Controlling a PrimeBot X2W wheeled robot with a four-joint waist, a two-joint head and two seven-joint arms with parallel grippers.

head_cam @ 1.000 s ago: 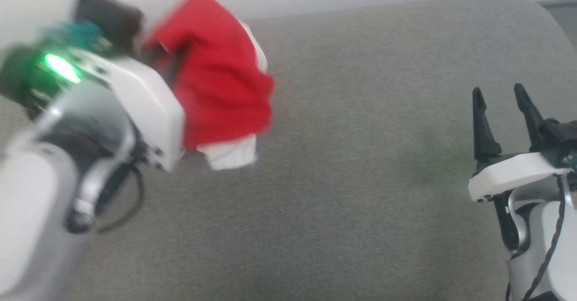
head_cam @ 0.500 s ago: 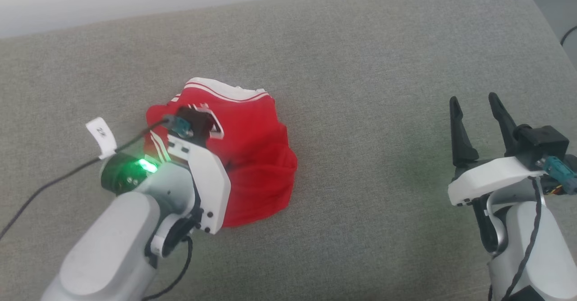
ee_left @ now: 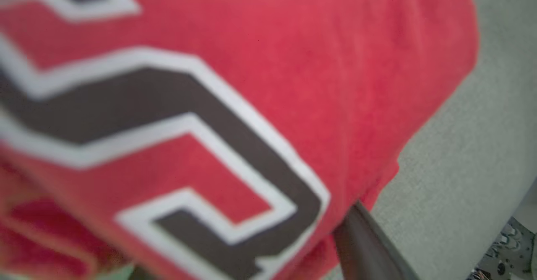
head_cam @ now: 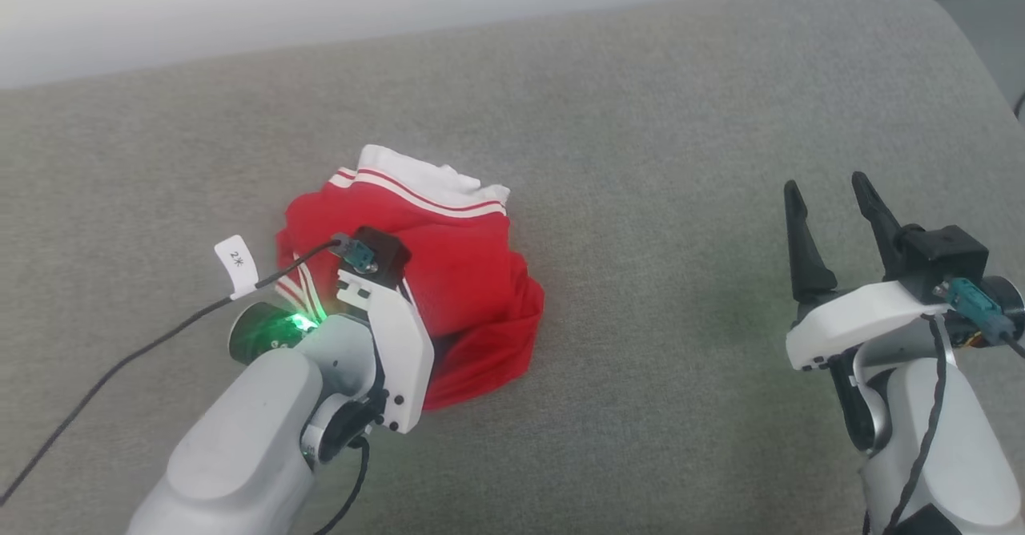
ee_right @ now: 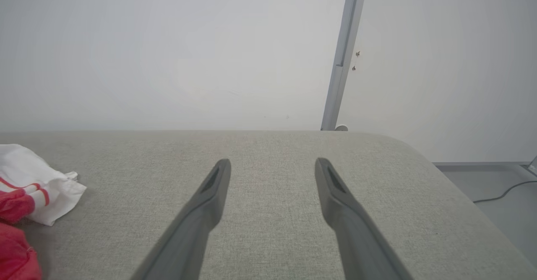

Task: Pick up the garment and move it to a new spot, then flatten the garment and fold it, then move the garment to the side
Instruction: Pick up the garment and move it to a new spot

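Lying in a crumpled heap on the grey upholstered surface, the garment occupied the left-centre of the head view, its white, red-striped trim turned toward the far edge. The left gripper pointed down into the near-left part of the heap, its fingertips hidden by its own white housing and by the cloth. In the left wrist view, red fabric with a dark, white-outlined numeral lay draped across the fingers, with one dark finger emerging beneath the cloth's edge. The jaws were parted, not clamped on the fabric. The right gripper hovered well apart from the garment, on the right side, fingers spread and holding nothing. In the right wrist view, the white sleeve lay far to the left of those fingers.
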